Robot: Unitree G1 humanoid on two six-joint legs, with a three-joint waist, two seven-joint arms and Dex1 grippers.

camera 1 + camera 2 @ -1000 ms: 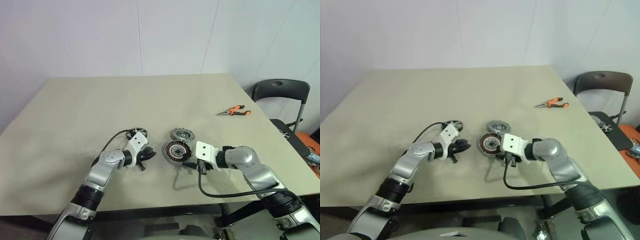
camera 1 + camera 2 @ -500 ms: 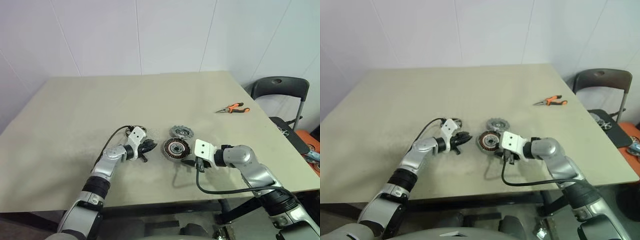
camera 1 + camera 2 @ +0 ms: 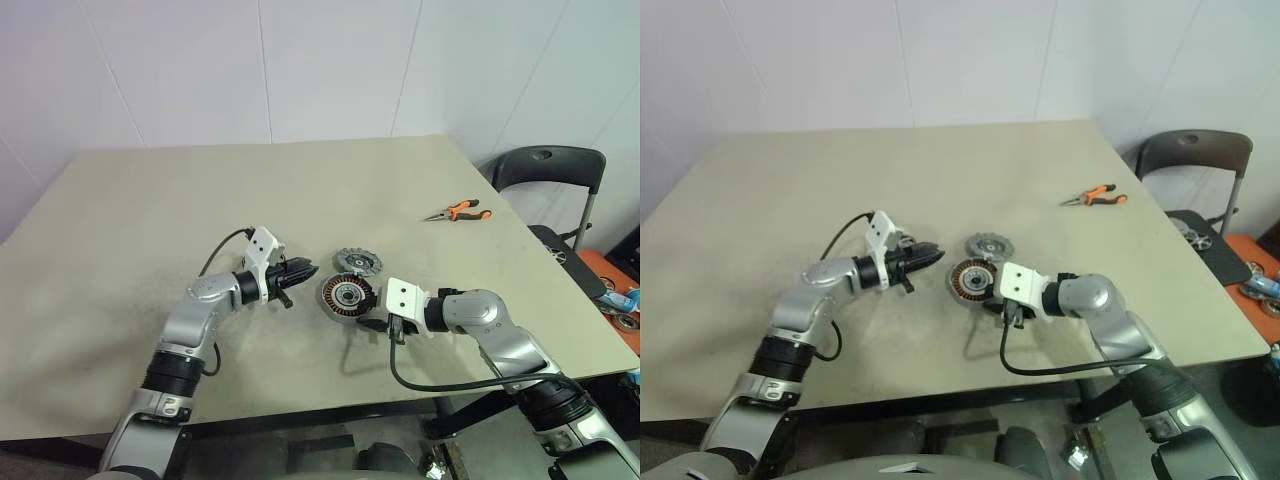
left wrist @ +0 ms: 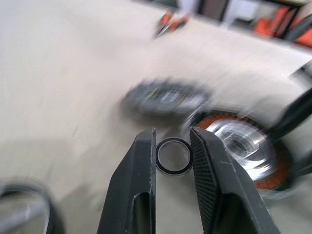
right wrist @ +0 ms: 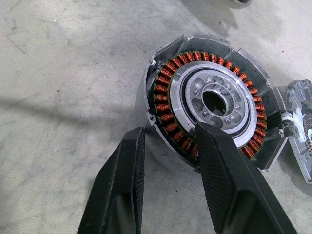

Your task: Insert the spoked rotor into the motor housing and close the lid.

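Centrally on the beige table (image 3: 150, 200), the squat round dark-grey motor housing (image 3: 346, 296) is seen with its open face turned upward and tipped a little toward the robot, so that its short axis leans rather than stands straight. Inside it, a ring of copper windings is wrapped around a silver hub with a dark centre hole.

Just behind it, the round grey ribbed lid (image 3: 359, 262) is laid flat, ribbed face up. The flat silver spoked rotor (image 4: 29, 204) is glimpsed only as a blurred rim beside the left gripper (image 4: 173, 134), lying on the table.

The left arm is bent in from the left side, with its gripper held almost level above the table and aimed toward the housing. A small dark-edged metal ring (image 4: 173, 170) is pinched upright between its two black fingers (image 4: 141, 170).

The right arm is reached in from the right, and the right gripper (image 5: 168, 129) is angled downward. The housing's near wall is straddled by it, one finger outside the shell, the other over the windings.

Orange-handled pliers (image 3: 456, 213) are left well apart, toward the table's far right edge.
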